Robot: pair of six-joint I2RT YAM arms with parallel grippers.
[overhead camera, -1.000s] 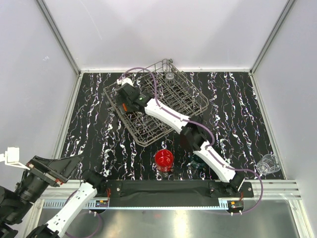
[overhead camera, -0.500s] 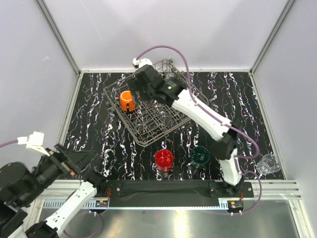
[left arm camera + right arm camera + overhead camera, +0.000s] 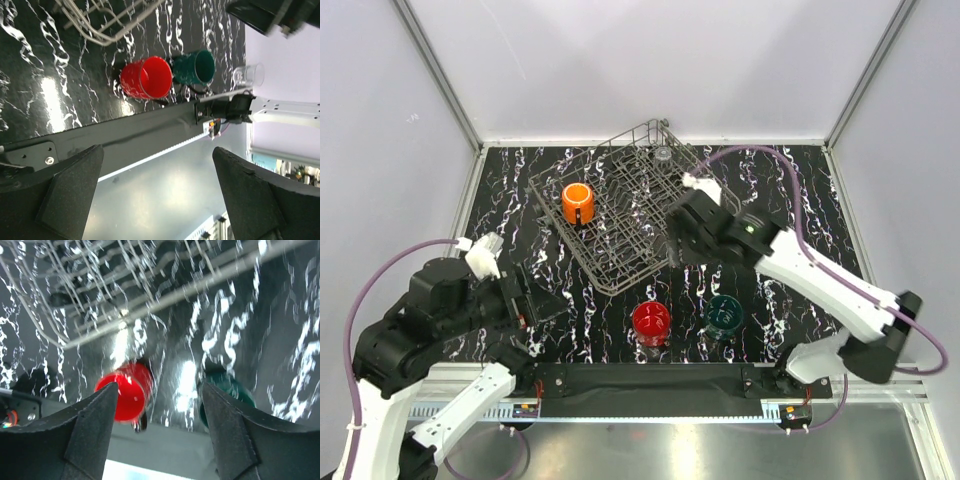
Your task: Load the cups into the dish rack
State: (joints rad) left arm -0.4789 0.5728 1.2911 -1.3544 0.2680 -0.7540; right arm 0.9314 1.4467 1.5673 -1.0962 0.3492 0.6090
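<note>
Left gripper (image 3: 542,303), jaws wide and empty, hangs off the rack's (image 3: 638,222) near-left side, well apart from every cup. Orange cup (image 3: 577,203) sits in the rack's left part. Red cup (image 3: 651,322) stands just before the rack's near corner. Right gripper (image 3: 680,236), jaws parted and empty, hovers over the rack's right edge. Green cup (image 3: 725,314) stands beside the red one.

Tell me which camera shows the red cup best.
Left wrist: the red cup is sharp and large, with its side and open mouth both visible. Top external shows it small, seen from above. Right wrist shows it blurred.
</note>
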